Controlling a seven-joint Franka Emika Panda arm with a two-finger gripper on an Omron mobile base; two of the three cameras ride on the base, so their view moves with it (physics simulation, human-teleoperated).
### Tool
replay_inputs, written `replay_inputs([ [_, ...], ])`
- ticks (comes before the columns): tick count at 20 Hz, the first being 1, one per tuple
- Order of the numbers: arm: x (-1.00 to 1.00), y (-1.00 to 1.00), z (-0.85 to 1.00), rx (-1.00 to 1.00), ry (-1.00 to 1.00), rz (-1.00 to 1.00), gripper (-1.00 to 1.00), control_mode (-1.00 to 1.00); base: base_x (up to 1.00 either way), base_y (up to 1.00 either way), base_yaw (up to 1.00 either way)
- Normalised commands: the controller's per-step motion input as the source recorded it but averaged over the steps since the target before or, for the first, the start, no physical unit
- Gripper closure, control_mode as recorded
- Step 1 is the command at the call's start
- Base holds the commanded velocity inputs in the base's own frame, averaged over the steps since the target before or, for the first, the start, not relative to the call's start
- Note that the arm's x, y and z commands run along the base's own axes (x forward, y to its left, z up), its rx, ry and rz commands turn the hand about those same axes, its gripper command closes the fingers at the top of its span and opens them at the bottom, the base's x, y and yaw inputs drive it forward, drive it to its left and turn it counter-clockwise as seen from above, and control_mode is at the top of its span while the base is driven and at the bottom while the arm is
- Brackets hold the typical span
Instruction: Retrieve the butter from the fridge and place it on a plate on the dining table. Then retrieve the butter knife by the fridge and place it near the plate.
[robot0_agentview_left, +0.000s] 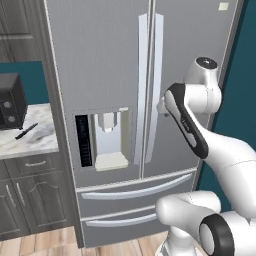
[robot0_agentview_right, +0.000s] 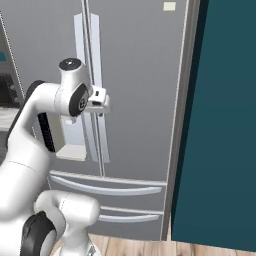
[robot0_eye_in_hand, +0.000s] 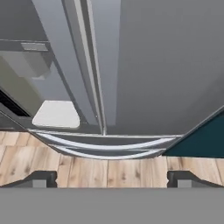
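The tall grey steel fridge (robot0_agentview_left: 110, 75) stands shut mid-frame, so the butter is hidden from me. Its long vertical right-door handle (robot0_agentview_left: 157, 90) runs upright just ahead of my jaws (robot0_eye_in_hand: 111, 178), which gape wide and empty.

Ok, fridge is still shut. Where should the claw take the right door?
Probably the right door's long vertical handle, at mid height. Come straight at the fridge front with the open claw straddling the bar sideways: it stands proud beside the centre seam.
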Motion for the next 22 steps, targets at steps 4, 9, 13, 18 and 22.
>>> replay_inputs([
  [4, 0.64, 0.0, -0.06, 0.0, -0.07, 0.0, -1.0, -1.0, 0.0, 0.0, 0.0],
  [9, 0.64, 0.0, -0.09, 0.0, -0.06, 0.0, -1.0, -1.0, 0.0, 0.0, 0.0],
  [13, 0.29, 0.0, 0.0, 0.0, -0.06, 0.0, -1.0, -1.0, 0.0, 0.0, 0.0],
  [18, 0.14, 0.08, 0.0, 0.0, -0.01, 0.0, -1.0, -1.0, 0.0, 0.0, 0.0],
  [22, 0.2, 0.13, -0.03, 0.0, -0.03, 0.0, -1.0, -1.0, 0.0, 0.0, 0.0],
])
